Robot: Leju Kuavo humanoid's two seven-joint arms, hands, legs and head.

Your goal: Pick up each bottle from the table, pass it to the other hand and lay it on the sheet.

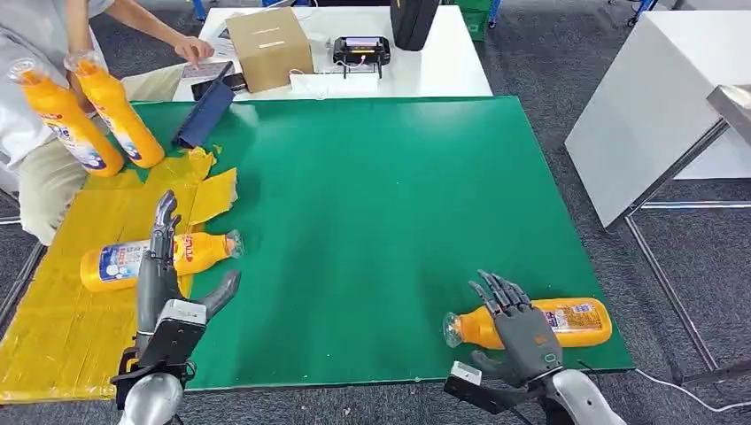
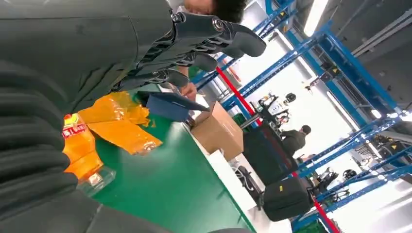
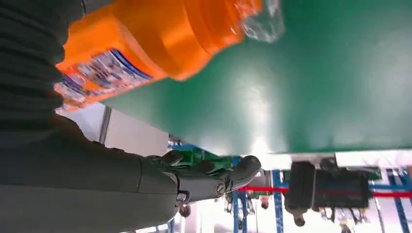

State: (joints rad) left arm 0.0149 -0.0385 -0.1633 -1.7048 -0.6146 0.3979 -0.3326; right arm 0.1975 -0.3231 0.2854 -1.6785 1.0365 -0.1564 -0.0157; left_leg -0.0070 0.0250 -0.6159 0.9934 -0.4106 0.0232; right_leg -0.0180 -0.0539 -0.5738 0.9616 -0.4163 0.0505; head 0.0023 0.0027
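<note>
One orange bottle [image 1: 202, 251] with a clear cap lies on its side on the yellow sheet [image 1: 71, 336] at the table's left. My left hand [image 1: 162, 270] is stretched flat over it, fingers straight and thumb apart, gripping nothing. The left wrist view has this bottle [image 2: 80, 150] under the palm and the fingers [image 2: 204, 43] extended. A second orange bottle [image 1: 576, 321] lies on the green table top [image 1: 381, 195] near its front right corner. My right hand [image 1: 518, 326] hovers over the bottle's neck with fingers spread. In the right wrist view the bottle [image 3: 145, 43] lies beside the open fingers [image 3: 204, 174].
Beside a seated person at the far left, two more orange bottles [image 1: 66, 124] stand upright on the sheet. A blue pouch [image 1: 205, 111], a cardboard box [image 1: 270, 46] and a black device [image 1: 361, 50] sit at the back. A white table [image 1: 655, 97] stands to the right.
</note>
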